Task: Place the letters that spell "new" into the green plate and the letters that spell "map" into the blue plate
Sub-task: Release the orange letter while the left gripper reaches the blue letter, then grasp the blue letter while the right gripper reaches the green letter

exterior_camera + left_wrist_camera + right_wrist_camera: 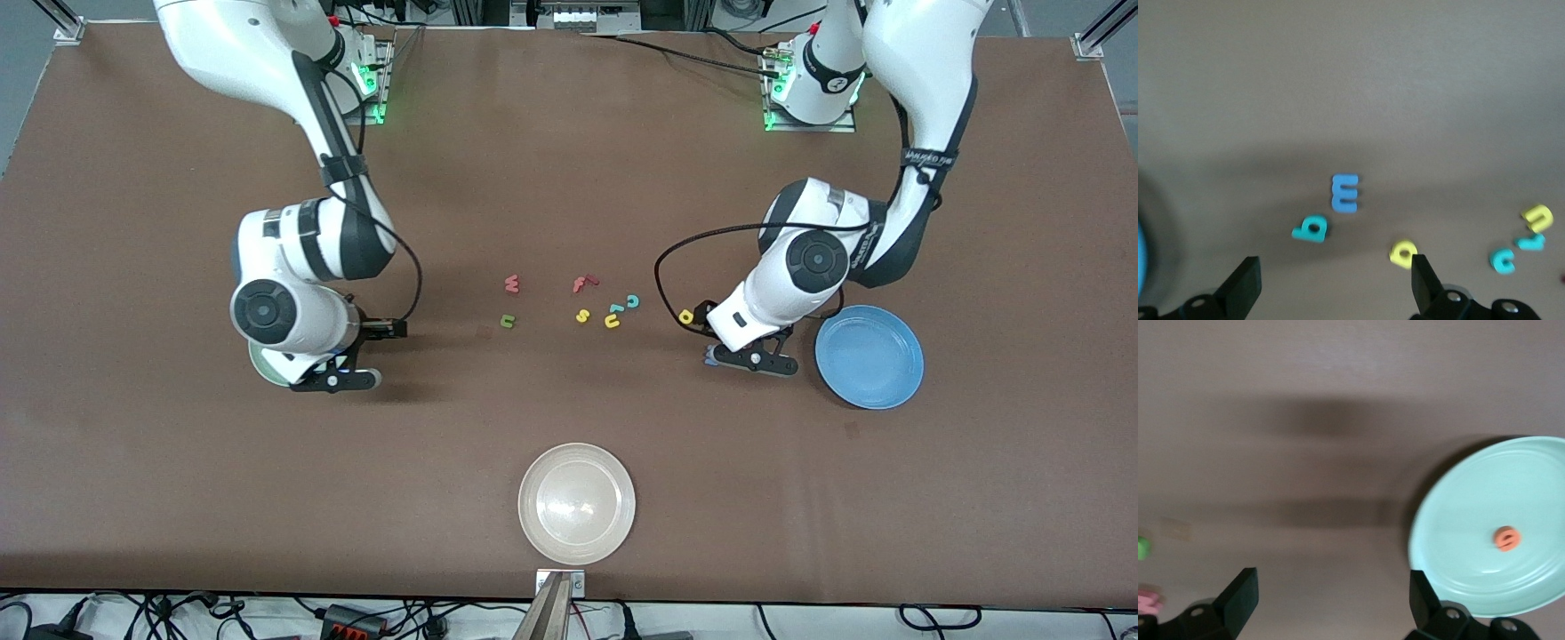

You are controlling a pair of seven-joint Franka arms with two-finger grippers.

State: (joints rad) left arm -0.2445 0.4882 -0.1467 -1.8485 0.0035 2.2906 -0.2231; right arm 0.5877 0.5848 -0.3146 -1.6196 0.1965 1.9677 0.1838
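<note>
Here the left gripper (749,357) hangs spread and empty just beside the blue plate (869,356), with the blue m (1345,193), teal p (1311,229) and yellow a (685,316) lying just ahead of its fingers. The right gripper (336,380), also spread and empty, hovers by the green plate (1458,520), which holds the orange e (1507,538); the w (511,284) and n (508,321) lie mid-table.

A cream-white plate (577,503) sits on the brown table (133,462) at the edge nearest the front camera. Near the table's centre lie a red f (584,284), a yellow s (582,316), a yellow u (612,321) and a teal c (632,301).
</note>
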